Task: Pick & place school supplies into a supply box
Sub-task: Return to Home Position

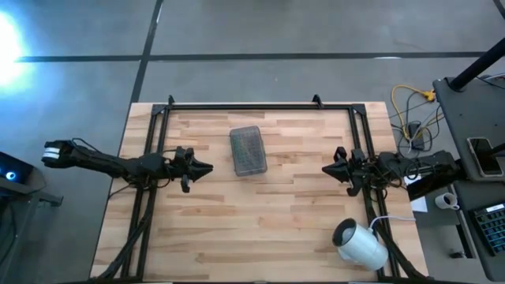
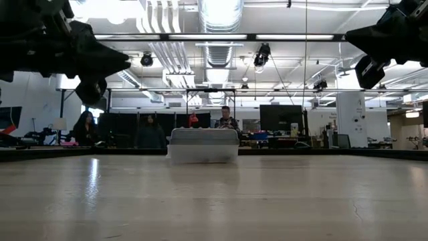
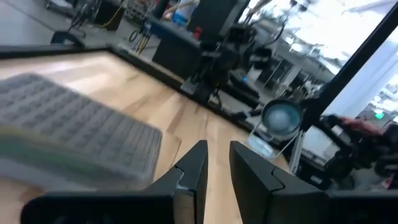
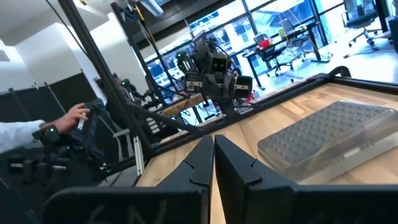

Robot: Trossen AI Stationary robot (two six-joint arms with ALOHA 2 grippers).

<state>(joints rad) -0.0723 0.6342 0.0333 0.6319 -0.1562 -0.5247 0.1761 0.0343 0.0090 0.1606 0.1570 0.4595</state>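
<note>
Two empty grippers are set beside the box [image 1: 248, 150] — left gripper [image 1: 207, 167] barely parted at nine o'clock, right gripper [image 1: 325, 168] closed at three; it is judged light, slick, best clasped widthwise.

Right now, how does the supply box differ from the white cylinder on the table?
The supply box is a flat grey rectangle, lid on, mid-table; the white cylinder is round, lying near the right arm's table corner. Both rest on the table, apart from the left claw and right claw.
</note>
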